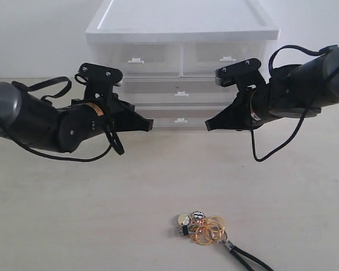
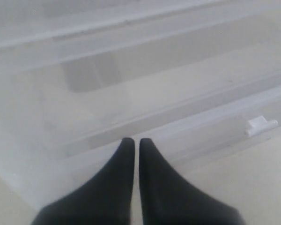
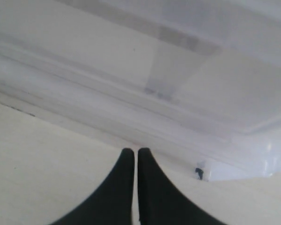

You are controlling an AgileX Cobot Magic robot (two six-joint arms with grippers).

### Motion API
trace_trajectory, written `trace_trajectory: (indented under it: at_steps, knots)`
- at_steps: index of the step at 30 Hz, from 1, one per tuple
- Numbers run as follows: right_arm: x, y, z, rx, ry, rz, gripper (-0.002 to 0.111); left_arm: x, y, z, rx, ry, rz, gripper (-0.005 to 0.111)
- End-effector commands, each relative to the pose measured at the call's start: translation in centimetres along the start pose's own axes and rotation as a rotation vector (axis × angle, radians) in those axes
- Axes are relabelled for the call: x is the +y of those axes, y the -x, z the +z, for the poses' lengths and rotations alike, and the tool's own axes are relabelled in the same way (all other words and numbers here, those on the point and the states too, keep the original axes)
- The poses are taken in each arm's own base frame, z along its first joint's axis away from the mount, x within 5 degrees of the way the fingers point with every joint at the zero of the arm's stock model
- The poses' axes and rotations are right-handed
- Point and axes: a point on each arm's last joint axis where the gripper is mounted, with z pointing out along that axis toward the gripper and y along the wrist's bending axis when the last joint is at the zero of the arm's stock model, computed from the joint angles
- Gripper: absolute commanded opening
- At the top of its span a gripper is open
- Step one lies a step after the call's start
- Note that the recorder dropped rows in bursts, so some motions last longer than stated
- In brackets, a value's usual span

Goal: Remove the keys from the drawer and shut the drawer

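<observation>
The keys (image 1: 202, 227), a bunch of gold rings with small silver pieces and a dark strap, lie on the table near its front edge. The drawer (image 1: 181, 119) is the lowest tier of the white unit and sits pushed in flush with the tiers above; its tab handle (image 2: 261, 125) shows in the left wrist view. My left gripper (image 1: 151, 124) is shut and empty, its tip just left of the drawer's handle. My right gripper (image 1: 208, 125) is also shut and empty, level with the drawer's right half. Both sets of fingers (image 2: 126, 154) (image 3: 129, 158) point at the unit's front.
The white four-drawer unit (image 1: 181, 34) stands at the back of the pale table (image 1: 73, 214), against a white wall. Black cables hang from both arms (image 1: 271, 147).
</observation>
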Motion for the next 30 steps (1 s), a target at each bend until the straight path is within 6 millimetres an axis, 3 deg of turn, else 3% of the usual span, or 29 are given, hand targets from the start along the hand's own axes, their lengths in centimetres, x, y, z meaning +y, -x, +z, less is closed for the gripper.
trace_trajectory:
  at_steps: [1,5,10,12,17,21,30]
  knots:
    - [-0.4,0.7,-3.1,-0.054,0.003,0.002,0.000,0.4,0.7,-3.2,-0.007,0.009,-0.027,0.004]
    - [-0.2,-1.8,-6.9,-0.052,0.047,0.068,0.000,0.3,-0.2,-7.7,0.011,0.015,-0.069,0.004]
    - [1.1,-4.3,-13.9,-0.192,0.236,0.132,0.000,-1.4,1.2,-15.4,-0.101,-0.019,-0.063,0.004]
    - [1.3,-5.0,-15.9,-0.244,0.279,0.126,0.000,-1.3,1.2,-17.4,-0.110,-0.006,-0.095,0.004]
    - [1.6,-7.0,-19.2,-0.329,0.324,0.093,0.000,-0.5,0.5,-20.6,-0.141,0.011,-0.118,0.004]
    - [1.4,-7.2,-21.1,-0.386,0.329,0.136,0.000,-0.3,0.7,-22.3,-0.169,-0.021,-0.133,0.004]
    - [1.4,-7.0,-21.8,-0.419,0.330,0.131,0.000,-0.3,1.4,-23.9,-0.210,-0.054,-0.149,0.004]
